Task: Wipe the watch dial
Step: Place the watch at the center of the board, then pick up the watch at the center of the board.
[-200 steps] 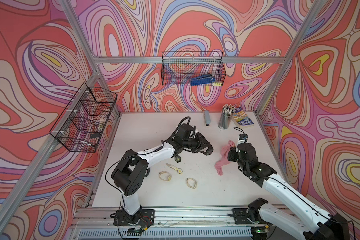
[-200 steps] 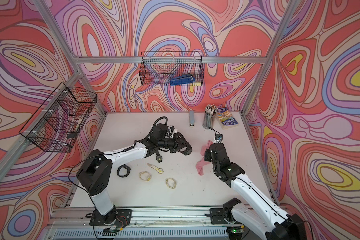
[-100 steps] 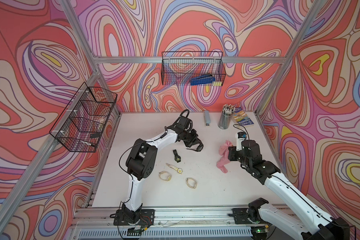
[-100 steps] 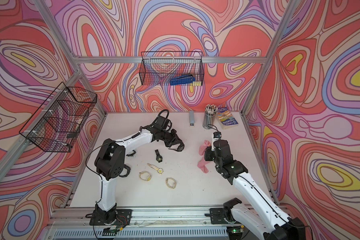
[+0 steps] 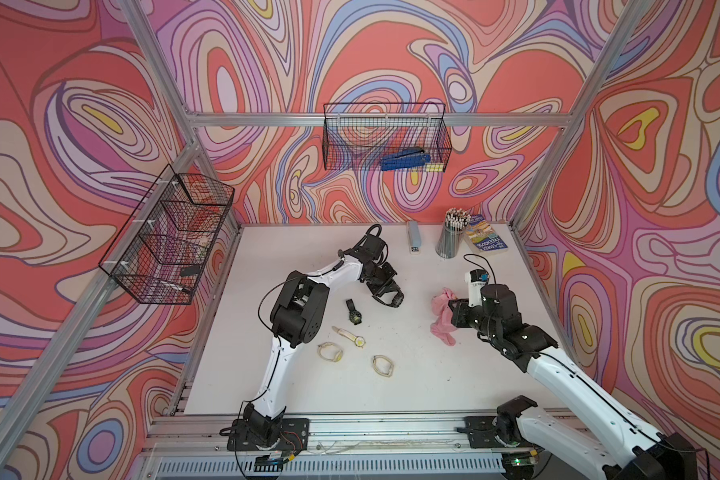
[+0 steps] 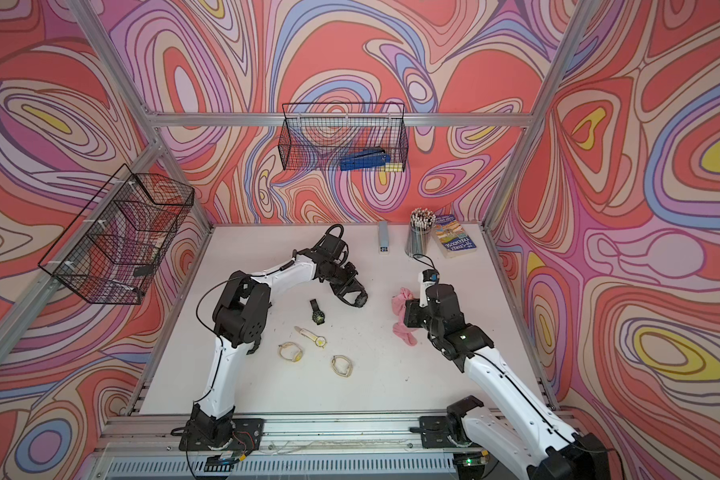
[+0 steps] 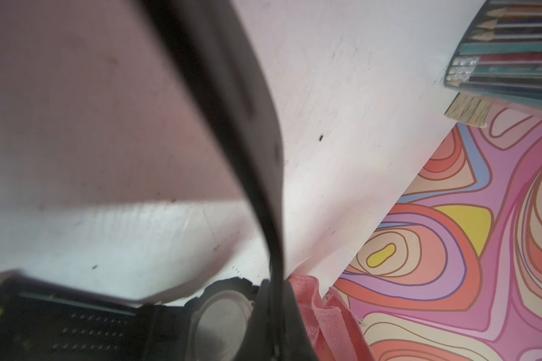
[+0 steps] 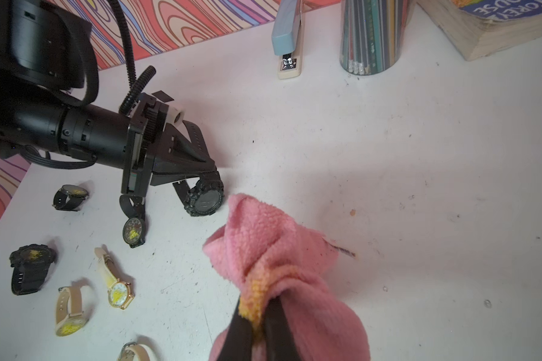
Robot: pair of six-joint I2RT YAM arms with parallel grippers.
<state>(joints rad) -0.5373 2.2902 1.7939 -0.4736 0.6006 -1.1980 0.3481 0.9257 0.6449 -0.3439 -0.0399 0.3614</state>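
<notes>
My left gripper [image 8: 212,173] is clamped on the strap of the black watch [image 8: 205,201], holding it down near the table [image 8: 357,140]. The dial faces the pink cloth [image 8: 263,243], near but apart. My right gripper [image 8: 258,308] is pinched shut on that cloth. I judge we're lining up the wipe; next, I press the cloth squarely onto the dial.
</notes>
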